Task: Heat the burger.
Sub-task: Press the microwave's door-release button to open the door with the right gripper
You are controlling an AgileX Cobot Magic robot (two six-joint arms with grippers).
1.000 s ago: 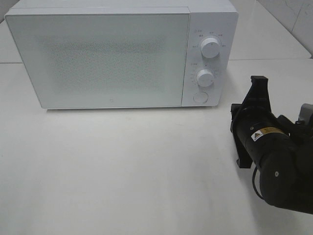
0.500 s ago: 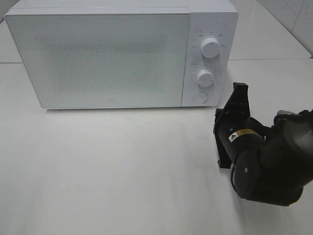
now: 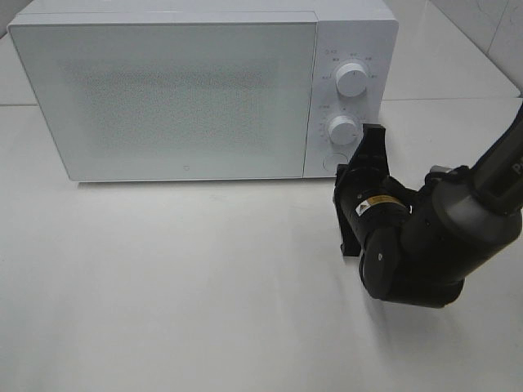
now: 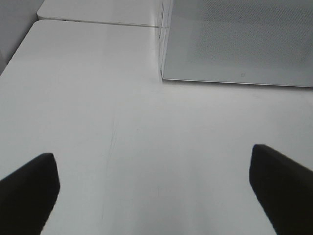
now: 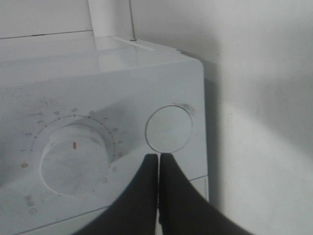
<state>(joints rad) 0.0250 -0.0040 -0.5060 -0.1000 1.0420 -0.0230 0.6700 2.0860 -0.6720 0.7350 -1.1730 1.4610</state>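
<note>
Nearest, lower half of the exterior frame: table (image 3: pixel 163 286) is bare white, no food or plate on it. L gripper (image 4: pixel 151 152) is absent from the exterior view. Its wrist cam shows both fingers (image 4: pixel 29 186) spread wide w/ nothing between them, released and idle, hanging over the table short of the microwave's front corner. Lower right of the exterior frame: R arm (image 3: pixel 433 245) enters from the right edge, w/ R gripper (image 3: pixel 372 135) reaching up-frame at the control panel. Its jaws are pressed together, clenched on nothing. Its wrist cam puts the tips just below the round button (image 5: pixel 168 128) and beside the lower dial (image 5: pixel 73 156); contact w/ the panel can't be confirmed. Farther, upper half of the frame: microwave (image 3: pixel 188 98) w/ door (image 3: pixel 163 90) closed flush, front frosted, interior unreadable. Upper dial (image 3: pixel 352 80) sits upper right on the unit. The burger is not visible in any view; whether it sits behind the door or off-frame can't be told. Assessment: the step in hand looks like a push on the round button, prob. the door release. If so the task is early: opening, loading, closing and setting the dials all remain. Obstructions: the closed door itself. Also the L gripper near the front corner may sit in the door's swing path.
</note>
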